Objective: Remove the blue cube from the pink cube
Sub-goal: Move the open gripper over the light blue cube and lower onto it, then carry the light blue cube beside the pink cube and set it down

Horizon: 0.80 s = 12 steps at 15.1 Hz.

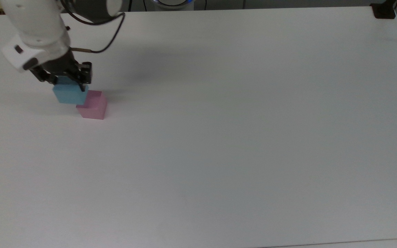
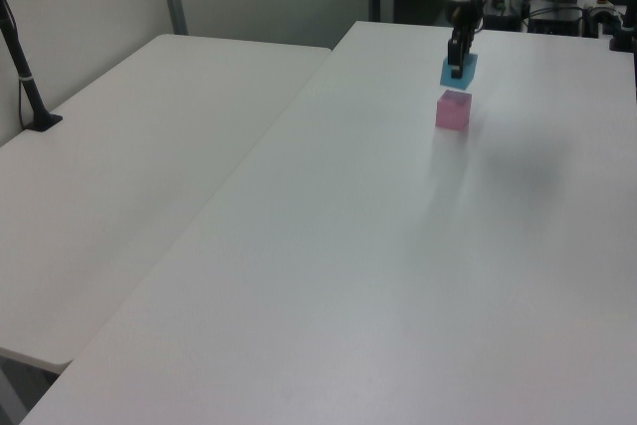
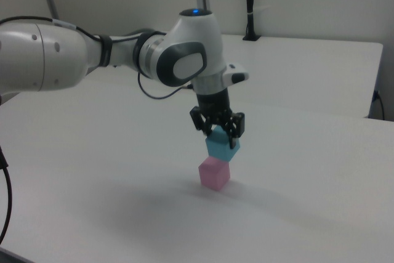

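Note:
My gripper is shut on the blue cube and holds it in the air, a little above the pink cube. In the top view the blue cube sits up and to the left of the pink cube. The pink cube rests alone on the white table, its top face bare. The black fingers clamp the blue cube's upper sides and hide part of its top.
A black cable loops from the arm's wrist over the table's far left in the top view. A black clamp sits at the far right corner. A second white table adjoins at the left view's left.

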Tool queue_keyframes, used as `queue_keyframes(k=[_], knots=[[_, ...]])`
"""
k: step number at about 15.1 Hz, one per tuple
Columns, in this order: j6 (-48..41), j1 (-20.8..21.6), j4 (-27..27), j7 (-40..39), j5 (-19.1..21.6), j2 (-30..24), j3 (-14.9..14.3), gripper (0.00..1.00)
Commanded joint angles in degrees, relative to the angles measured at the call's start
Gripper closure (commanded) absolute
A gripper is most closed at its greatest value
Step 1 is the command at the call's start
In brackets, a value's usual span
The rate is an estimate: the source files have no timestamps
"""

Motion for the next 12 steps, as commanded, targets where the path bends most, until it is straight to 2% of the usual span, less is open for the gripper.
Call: queue_keyframes(k=[1, 2, 5, 8, 12], knots=[[-1.71, -1.35, 7.88, -5.87, 9.14, 3.75, -3.79, 0.83], [-1.36, -2.06, 12.19, -6.14, 9.51, 8.32, -3.80, 0.83], [4.94, -3.82, 15.92, -7.98, 11.70, 15.37, -3.62, 0.83], [7.60, -5.23, 22.76, -8.07, 12.06, 22.66, -3.36, 0.82], [14.72, -5.23, 23.31, -7.72, 12.15, 26.20, -3.09, 0.81]])
